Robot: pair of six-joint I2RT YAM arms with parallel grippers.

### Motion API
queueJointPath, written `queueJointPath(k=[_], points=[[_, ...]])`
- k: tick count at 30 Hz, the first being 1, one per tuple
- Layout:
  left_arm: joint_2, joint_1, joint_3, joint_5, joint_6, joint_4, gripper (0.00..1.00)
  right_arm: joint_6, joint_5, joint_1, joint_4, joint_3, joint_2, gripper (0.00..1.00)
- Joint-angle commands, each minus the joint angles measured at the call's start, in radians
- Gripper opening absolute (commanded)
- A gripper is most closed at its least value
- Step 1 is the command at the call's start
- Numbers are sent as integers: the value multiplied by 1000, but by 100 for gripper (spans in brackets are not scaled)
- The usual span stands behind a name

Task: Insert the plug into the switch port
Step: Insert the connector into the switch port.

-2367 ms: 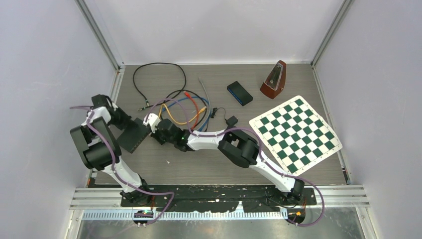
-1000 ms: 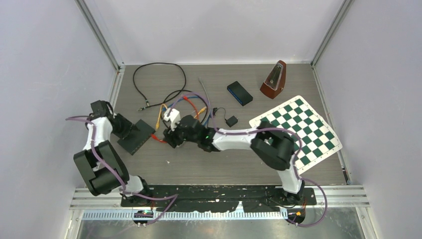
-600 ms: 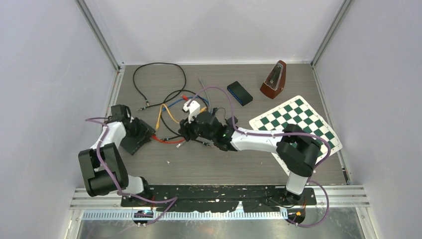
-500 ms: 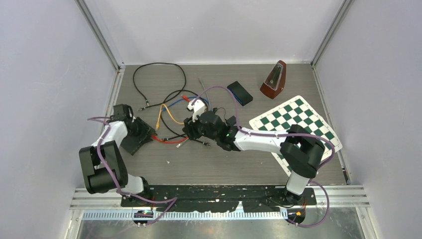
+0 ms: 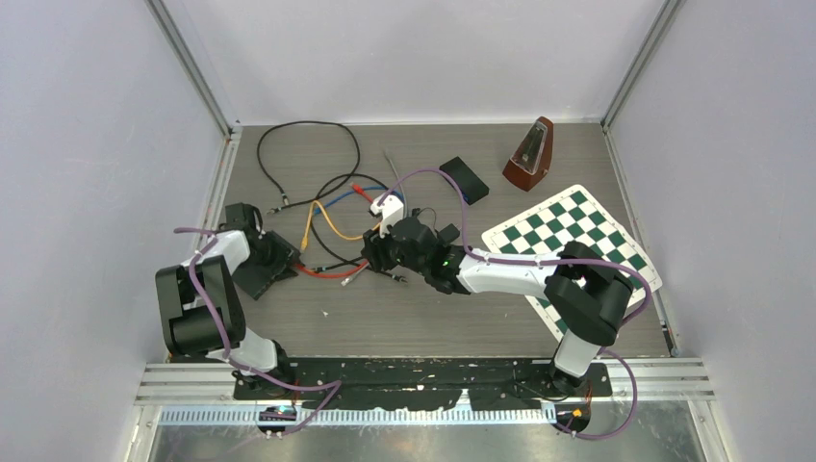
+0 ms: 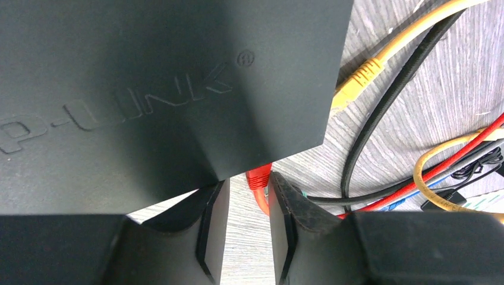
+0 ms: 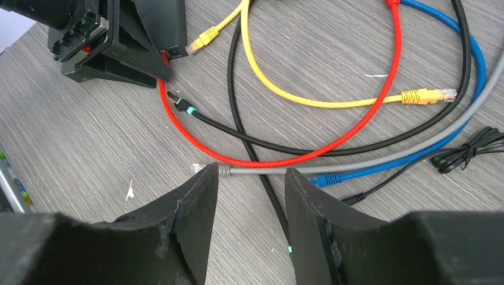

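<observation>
The black switch point(image 5: 274, 269) lies at the table's left and fills the top of the left wrist view point(image 6: 148, 89). A red plug point(image 6: 258, 178) meets its lower edge, tip hidden by the switch; its red cable point(image 5: 322, 273) trails right. My left gripper point(image 5: 262, 252) sits at that edge, jaws point(image 6: 246, 184) a little apart, bare table and the red plug between them, gripping nothing. My right gripper point(image 5: 373, 258) hovers open over the loose cables point(image 7: 249, 172), holding nothing; a grey plug point(image 7: 223, 171) lies at its left fingertip. The switch point(image 7: 160, 24) shows far left there.
Yellow point(image 7: 309, 101), blue point(image 7: 333, 177) and black point(image 7: 238, 107) cables tangle between the arms. A small black adapter point(image 5: 447, 233), a black box point(image 5: 464, 178), a metronome point(image 5: 529, 154) and a chessboard point(image 5: 570, 255) stand to the right.
My right arm has drawn back to the right, away from the switch, leaving the red cable at it. My left gripper has slid right onto the switch, turning it slightly.
</observation>
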Motion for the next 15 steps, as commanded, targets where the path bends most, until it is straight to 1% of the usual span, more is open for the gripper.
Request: queueJointPath(k=[1,3,6,7,8,11,12,15], points=[[32,-4,61,-58,14,-21,28,-10,-19,-7,42,33,-17,52],[23,-3,75,-82,27,-48,22,-3,-31,-7,18,66,11,52],[4,-3,102,-103,44,-70,19,14,-52,-5,15,97,42,52],[0,-2,113,-104,47,-81,20,19,-58,-3,16,111,48,52],[-4,-3,124,-100,50,-90,23,20,-59,1,15,120,64,52],[-33,-2,149,-83,45,-119,39,21,-53,19,-8,192,109,52],[-57,-1,163,-92,45,-134,43,21,-43,31,-22,232,137,52],[-95,19,220,-145,60,-194,49,23,-29,60,-40,325,207,52]])
